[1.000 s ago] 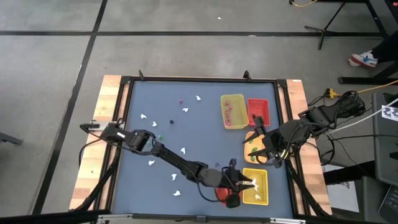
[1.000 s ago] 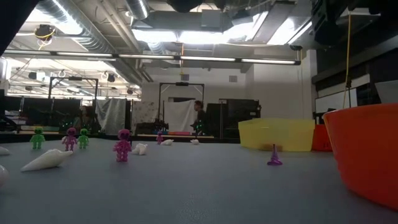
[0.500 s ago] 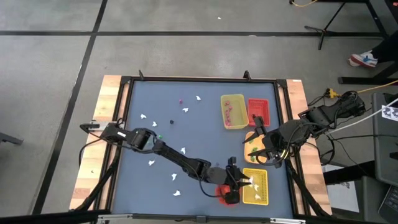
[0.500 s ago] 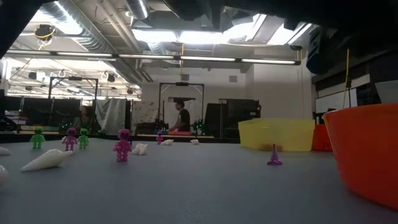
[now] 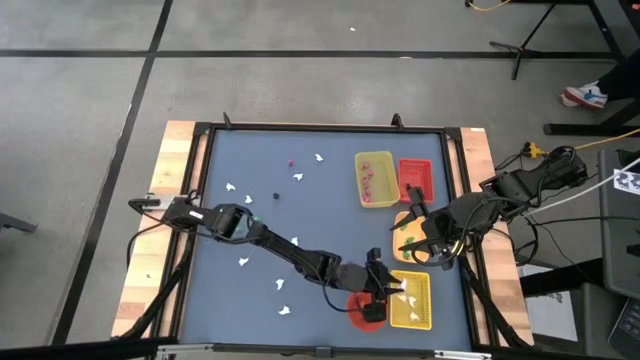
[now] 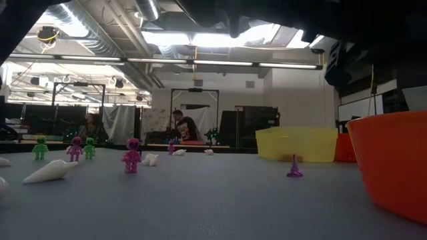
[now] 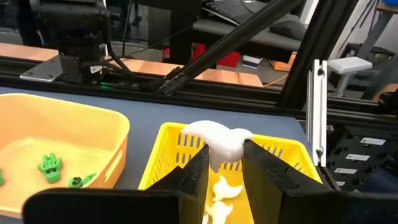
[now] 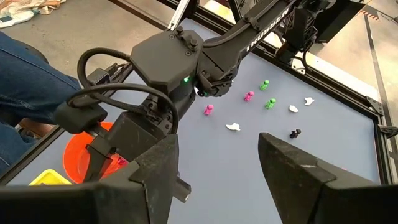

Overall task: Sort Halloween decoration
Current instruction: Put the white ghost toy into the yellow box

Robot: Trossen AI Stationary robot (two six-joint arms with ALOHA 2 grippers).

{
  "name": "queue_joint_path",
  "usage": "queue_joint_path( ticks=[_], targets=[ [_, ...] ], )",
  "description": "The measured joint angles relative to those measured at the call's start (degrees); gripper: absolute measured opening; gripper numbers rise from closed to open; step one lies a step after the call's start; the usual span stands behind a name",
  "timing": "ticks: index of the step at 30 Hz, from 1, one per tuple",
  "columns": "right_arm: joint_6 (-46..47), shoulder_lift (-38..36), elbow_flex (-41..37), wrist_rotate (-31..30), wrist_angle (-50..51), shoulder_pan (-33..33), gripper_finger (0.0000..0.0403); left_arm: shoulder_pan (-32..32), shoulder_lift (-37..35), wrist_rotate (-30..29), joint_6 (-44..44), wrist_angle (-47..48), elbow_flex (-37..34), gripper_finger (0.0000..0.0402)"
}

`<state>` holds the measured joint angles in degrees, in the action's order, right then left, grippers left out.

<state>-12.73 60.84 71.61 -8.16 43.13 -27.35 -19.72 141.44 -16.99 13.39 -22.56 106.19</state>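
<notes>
One white ghost piece point(image 7: 219, 142) is pinched between my left gripper point(image 7: 222, 169) fingers, closed tight on it, hanging just over the slotted yellow tray point(image 7: 163, 155). That tray already has a couple of white pieces point(image 7: 219, 188) lying in it. In the high view the left gripper point(image 5: 385, 290) sits at the near edge of the counter point(image 5: 260, 160), between the red-orange bowl point(image 5: 357, 305) and the slotted yellow tray point(image 5: 418, 305).

Beside it, an orange tray point(image 7: 118, 134) holds green figures point(image 7: 51, 165).

Many pieces are loose on the counter: white ghosts point(image 5: 231, 187) scattered across the left half, a dark bit point(image 5: 276, 196) and a pink bit point(image 5: 291, 164) near the far side. Low view shows green figures point(image 6: 40, 147), pink figures point(image 6: 131, 155), a white cone-like ghost point(image 6: 51, 171) and a small purple piece point(image 6: 294, 167) standing upright.

At the far right of the counter sit another yellow tray point(image 5: 359, 163), with pink pieces in it, and a red tray point(image 5: 415, 178), touching side by side.

Right gripper point(image 8: 214, 168) waits with fingers spread wide, holding nothing. In the high view it point(image 5: 412, 212) hovers over the orange tray point(image 5: 400, 220) at the right edge.

A person point(image 6: 181, 128) shows in the room behind.
</notes>
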Motion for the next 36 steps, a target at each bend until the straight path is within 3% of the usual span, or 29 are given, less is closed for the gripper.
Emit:
queue_joint_path(
  ticks=[36],
  targets=[
    [0.0,0.0,0.0,0.0,0.0,0.0,0.0220,0.3,0.0,1.7,0.7,1.1,0.0,0.0074]
  ],
)
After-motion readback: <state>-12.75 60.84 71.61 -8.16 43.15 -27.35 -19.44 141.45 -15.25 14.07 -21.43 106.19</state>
